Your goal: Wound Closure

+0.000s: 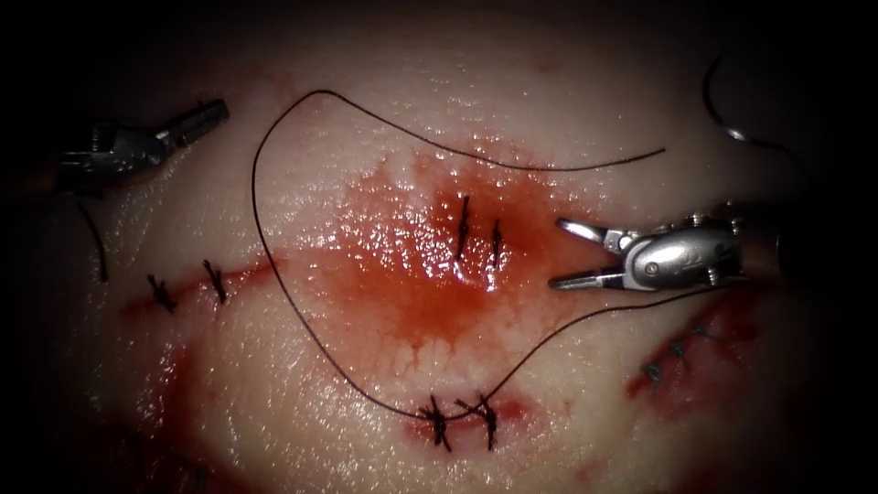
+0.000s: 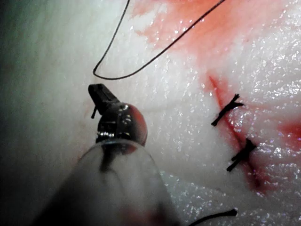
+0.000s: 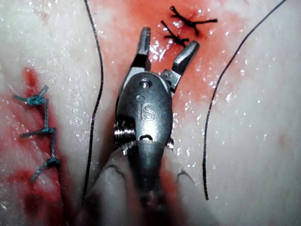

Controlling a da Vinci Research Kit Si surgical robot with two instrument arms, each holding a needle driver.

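Tissue: I see the tissue (image 1: pixel 302 384) across the endoscope view, wet with red fluid (image 1: pixel 412 274) pooled around the middle.
Central cut: I count two dark stitches (image 1: pixel 478 233) side by side across the central cut (image 1: pixel 476 265); it looks drawn together there, though the fluid hides its ends.
Other cuts: I see two stitches on the left cut (image 1: pixel 187 291), two knotted ones on the lower cut (image 1: pixel 462 419), and bluish stitches on the cut at lower right (image 1: pixel 681 352).
Thread: I follow a long dark thread (image 1: pixel 261 247) looping from the lower stitches up the left side, over the top and ending free above the right hand; another strand runs from those stitches toward the right.
Needle: I make out a curved needle (image 1: pixel 718 114) lying at upper right, well apart from both hands; I cannot tell whether its tip is in the tissue.
Right hand: my right hand (image 1: pixel 560 254) sits just right of the central stitches, jaws spread apart, holding nothing.
Left hand: my left hand (image 1: pixel 215 112) is far left, jaws together, nothing visibly held.
Progress: I judge the stitching far along; loose thread is left to deal with.
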